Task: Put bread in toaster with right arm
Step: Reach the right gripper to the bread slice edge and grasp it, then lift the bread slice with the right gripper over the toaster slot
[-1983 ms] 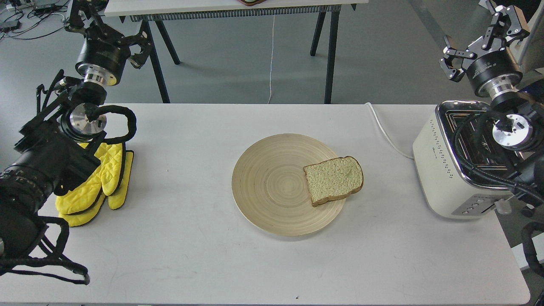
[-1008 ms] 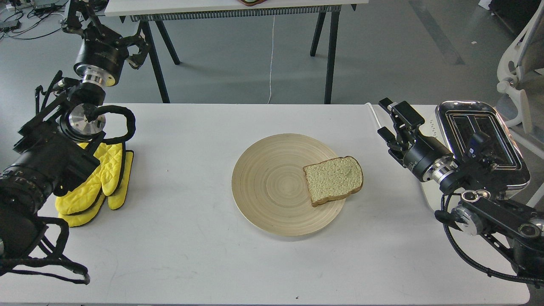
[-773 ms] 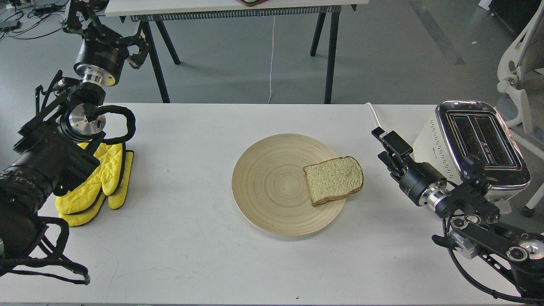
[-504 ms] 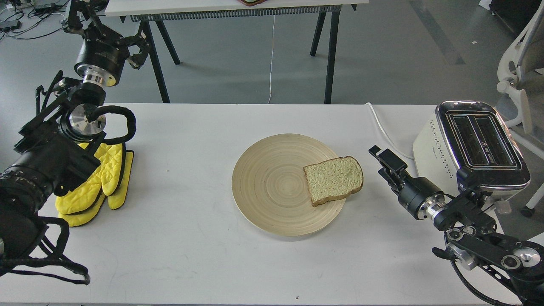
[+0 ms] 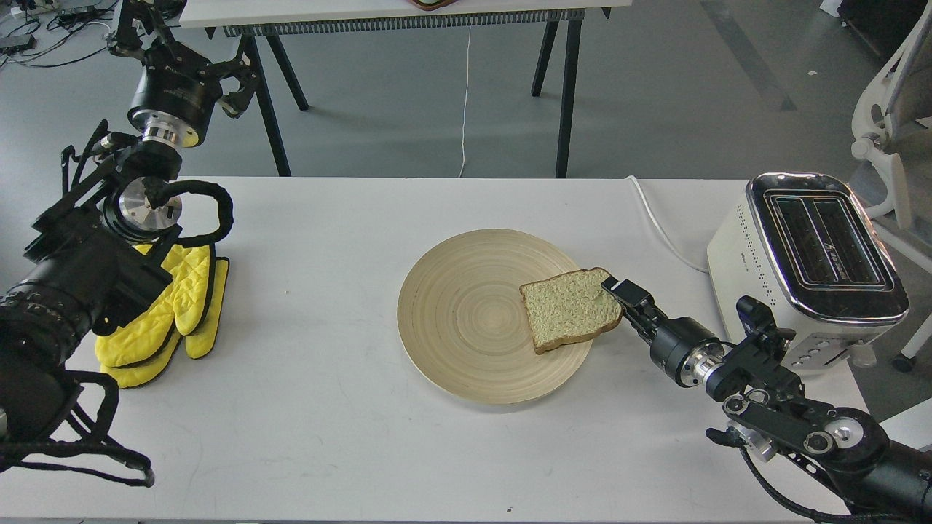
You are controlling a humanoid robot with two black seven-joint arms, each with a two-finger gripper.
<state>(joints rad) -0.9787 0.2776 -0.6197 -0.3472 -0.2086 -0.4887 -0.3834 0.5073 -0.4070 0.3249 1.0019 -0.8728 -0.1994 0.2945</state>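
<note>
The bread (image 5: 569, 308), a pale tan slice with brown crust, lies flat on the right part of a round wooden plate (image 5: 466, 313). My right gripper (image 5: 626, 297) comes in low from the right and is at the slice's right crust edge. One finger (image 5: 628, 290) reaches over that edge, and the jaws look open. The cream-white toaster (image 5: 757, 276) with its chrome two-slot top stands at the table's right end, its slots empty. My left gripper (image 5: 186, 54) is open, raised beyond the table's far left corner.
Yellow oven mitts (image 5: 171, 313) lie at the left beside my left arm. The toaster's white cord (image 5: 659, 222) runs across the table behind the plate's right side. A white chair (image 5: 892, 124) stands right of the toaster. Another table's legs (image 5: 561, 94) stand behind.
</note>
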